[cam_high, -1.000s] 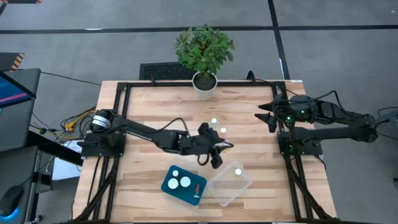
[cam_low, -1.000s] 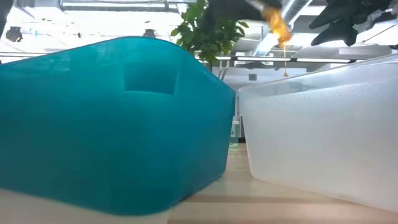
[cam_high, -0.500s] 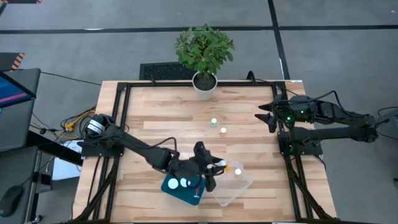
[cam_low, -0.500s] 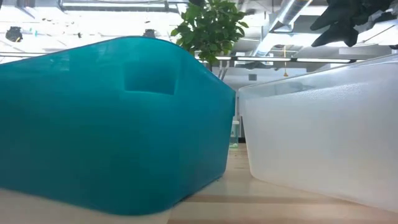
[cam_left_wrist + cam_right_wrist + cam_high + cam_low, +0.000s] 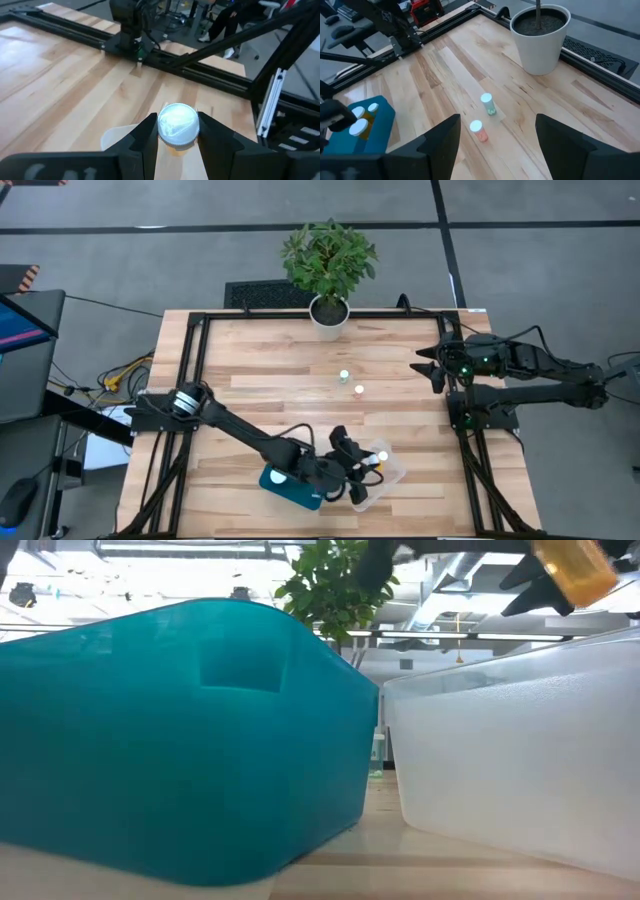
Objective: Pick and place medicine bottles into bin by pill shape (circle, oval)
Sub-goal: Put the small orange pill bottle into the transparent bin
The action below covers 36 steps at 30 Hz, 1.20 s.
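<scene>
My left gripper [image 5: 368,467] is over the clear bin [image 5: 392,478] near the table's near edge, shut on an orange medicine bottle [image 5: 574,566] with a white cap [image 5: 178,123]. Another white-capped bottle [image 5: 382,455] is in the clear bin. The teal bin [image 5: 283,484] beside it holds white-capped bottles [image 5: 358,112] and is partly hidden by my left arm. A greenish bottle [image 5: 488,104] and a pinkish bottle [image 5: 477,129] stand upright on the table's middle. My right gripper [image 5: 428,366] is open and empty at the right side. My left gripper pinches the bottle's white cap [image 5: 165,131] by its round side between the two fingers [image 5: 146,134]. The fingers reach from the table's left toward its right. The orange body [image 5: 580,570] hangs tilted, lifted clear above the clear bin's rim.
A potted plant [image 5: 328,268] stands at the table's far edge. Black frame rails [image 5: 196,360] run along the left, right and far sides. Bare wood lies between the two loose bottles and the bins.
My left gripper has carried the orange bottle from the table's middle toward the near edge and a little to the right, ending over the clear bin. The bottle stays lifted clear. My left arm now covers more of the teal bin.
</scene>
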Each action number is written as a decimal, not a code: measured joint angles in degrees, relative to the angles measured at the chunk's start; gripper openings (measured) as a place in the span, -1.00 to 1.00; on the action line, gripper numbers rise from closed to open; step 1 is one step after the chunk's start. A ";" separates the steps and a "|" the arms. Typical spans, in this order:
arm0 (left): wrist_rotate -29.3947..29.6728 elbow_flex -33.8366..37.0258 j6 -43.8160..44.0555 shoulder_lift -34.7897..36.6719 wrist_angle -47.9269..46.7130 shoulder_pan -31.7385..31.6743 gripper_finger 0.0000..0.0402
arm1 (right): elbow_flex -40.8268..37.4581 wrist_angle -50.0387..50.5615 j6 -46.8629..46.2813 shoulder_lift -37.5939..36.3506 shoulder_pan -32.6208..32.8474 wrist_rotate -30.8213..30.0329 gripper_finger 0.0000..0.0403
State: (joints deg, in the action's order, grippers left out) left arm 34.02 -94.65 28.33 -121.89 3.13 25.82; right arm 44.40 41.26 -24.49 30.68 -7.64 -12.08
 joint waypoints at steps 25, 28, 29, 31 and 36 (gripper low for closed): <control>1.96 -6.79 -2.47 -7.13 -12.96 -0.50 -0.47 | 0.00 2.31 -0.72 0.00 -0.02 0.00 0.35; 2.23 -6.76 -3.83 -7.66 -13.30 -1.00 -0.47 | 0.00 2.40 -0.66 0.01 -0.01 0.00 0.35; 2.19 -6.76 -4.25 -7.94 -13.18 -1.24 -0.47 | 0.00 2.48 -0.58 0.00 0.00 -0.02 0.35; 1.45 -6.78 -4.55 -8.52 -12.24 -1.64 -0.47 | 0.00 2.56 -0.55 0.01 0.00 -0.01 0.35; 0.19 -6.73 -5.78 -8.67 -12.84 -1.77 -0.47 | 0.00 2.71 -0.50 0.02 0.00 0.00 0.35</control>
State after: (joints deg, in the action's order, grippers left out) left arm 34.21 -101.38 22.55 -130.56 -9.71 24.05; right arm 44.40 43.97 -25.00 30.69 -7.64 -12.08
